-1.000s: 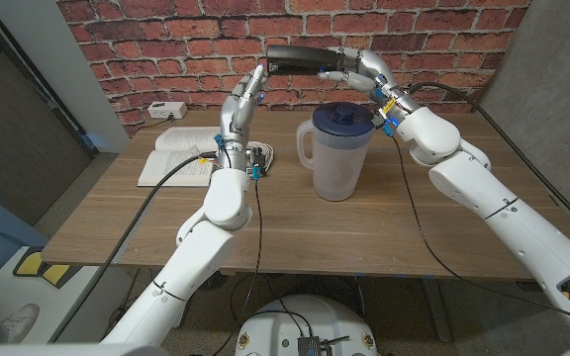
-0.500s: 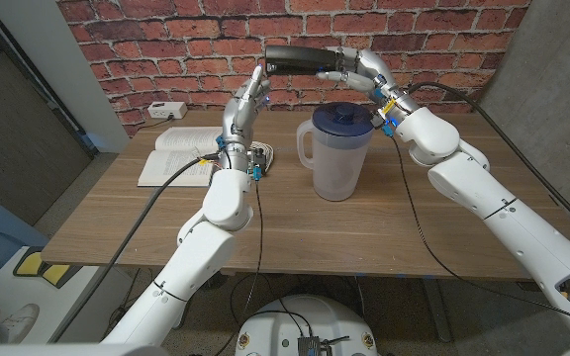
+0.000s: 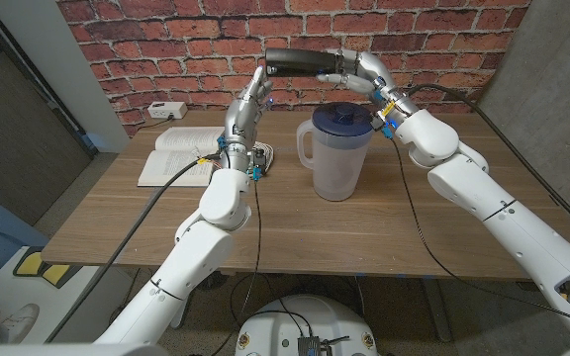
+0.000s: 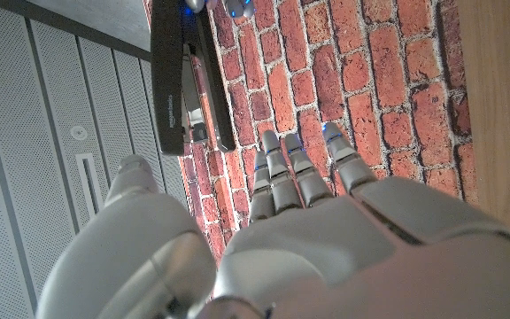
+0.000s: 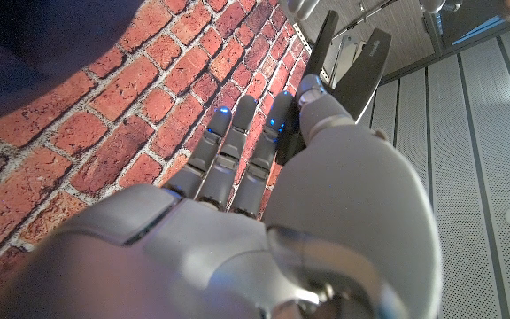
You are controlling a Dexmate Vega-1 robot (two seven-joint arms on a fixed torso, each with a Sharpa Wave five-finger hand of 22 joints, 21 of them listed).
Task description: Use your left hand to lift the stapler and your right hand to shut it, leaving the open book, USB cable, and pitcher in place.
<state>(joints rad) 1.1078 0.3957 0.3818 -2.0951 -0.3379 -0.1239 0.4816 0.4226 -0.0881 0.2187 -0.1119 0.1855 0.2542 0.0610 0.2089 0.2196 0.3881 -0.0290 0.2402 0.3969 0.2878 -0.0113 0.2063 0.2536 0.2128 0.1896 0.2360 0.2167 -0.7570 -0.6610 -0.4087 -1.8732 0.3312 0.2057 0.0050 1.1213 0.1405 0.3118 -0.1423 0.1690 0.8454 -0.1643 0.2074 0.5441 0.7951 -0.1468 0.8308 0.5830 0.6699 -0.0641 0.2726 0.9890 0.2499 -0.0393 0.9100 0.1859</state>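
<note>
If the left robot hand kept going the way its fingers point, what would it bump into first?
Most likely the black stapler, just beyond the left robot hand and held up by the right robot hand; the brick wall lies behind. Depth is unclear.

The stapler (image 3: 297,60) is black, against a wall (image 3: 166,40) of red-brown brick with pale mortar. The pitcher (image 3: 336,153) is frosted clear with a dark blue lid. The open book (image 3: 174,156) shows white pages of grey print. The surface (image 3: 295,232) is light brown wood grain. Each robot hand is silver-grey: left (image 3: 252,97), right (image 3: 356,69).
</note>
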